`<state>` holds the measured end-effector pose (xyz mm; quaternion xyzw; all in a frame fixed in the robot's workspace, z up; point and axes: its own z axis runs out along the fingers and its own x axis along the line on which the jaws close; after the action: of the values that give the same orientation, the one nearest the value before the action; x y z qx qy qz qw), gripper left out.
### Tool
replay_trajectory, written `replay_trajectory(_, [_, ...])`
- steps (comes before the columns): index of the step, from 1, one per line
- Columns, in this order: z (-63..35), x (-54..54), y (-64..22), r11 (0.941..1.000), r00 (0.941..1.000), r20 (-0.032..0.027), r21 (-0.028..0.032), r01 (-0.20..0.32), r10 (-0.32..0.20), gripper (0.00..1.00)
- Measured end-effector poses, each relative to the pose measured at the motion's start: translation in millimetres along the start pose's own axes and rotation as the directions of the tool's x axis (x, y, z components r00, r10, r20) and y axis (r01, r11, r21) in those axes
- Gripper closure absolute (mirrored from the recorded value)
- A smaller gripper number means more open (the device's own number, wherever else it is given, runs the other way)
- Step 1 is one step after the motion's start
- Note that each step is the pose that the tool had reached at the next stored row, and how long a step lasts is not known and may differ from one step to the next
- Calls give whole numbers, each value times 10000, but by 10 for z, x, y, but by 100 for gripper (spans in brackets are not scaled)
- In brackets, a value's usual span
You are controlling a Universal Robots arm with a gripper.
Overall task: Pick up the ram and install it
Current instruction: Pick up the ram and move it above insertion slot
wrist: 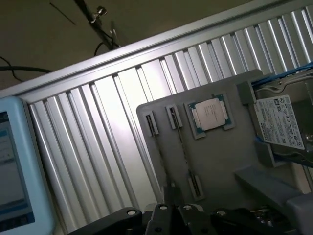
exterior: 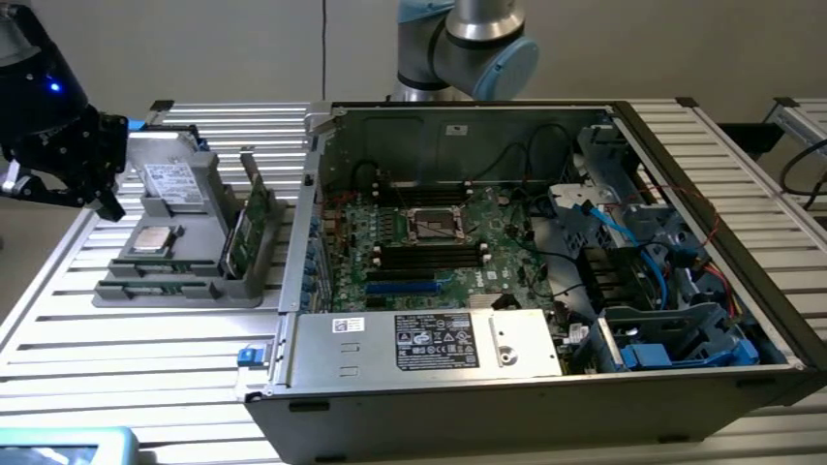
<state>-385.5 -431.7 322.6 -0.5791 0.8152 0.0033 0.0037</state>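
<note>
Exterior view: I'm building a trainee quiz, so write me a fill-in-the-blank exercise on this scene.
1. The grey tray lies on the exterior view's ___ of the open computer case.
2. The gripper hangs above the ___, not the case.
3. The light on the gripper's housing glows ___.
Missing words: left; tray; blue.

A ribbed aluminium table (exterior: pixel 142 339) serves as the landmark. Behind it a plain, pale wall (exterior: pixel 220 48) is seen, crossed by a thin dark vertical line (exterior: pixel 324 48), possibly a seam or a cord. Beside the table, at the exterior view's left, a dull beige floor (exterior: pixel 18 242) is shown. In the wrist view dark cables (wrist: pixel 24 69) are laid on the floor beyond the table's edge. A second slatted surface (exterior: pixel 801 111) is set near the table, at the exterior view's right. Soft light is reflected from the table's slats.
</note>
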Motion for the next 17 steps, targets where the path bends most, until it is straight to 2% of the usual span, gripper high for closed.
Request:
replay_trajectory(4, [0,0,0,9983,9983,15,44,579,-579,89])
replay_trajectory(7, [0,0,0,9949,9950,25,79,1001,-1002,89])
replay_trajectory(12, [0,1,2,9872,9873,40,146,1586,-1587,89])
replay_trajectory(17, [1,1,3,9762,9764,51,206,2158,-2159,89])
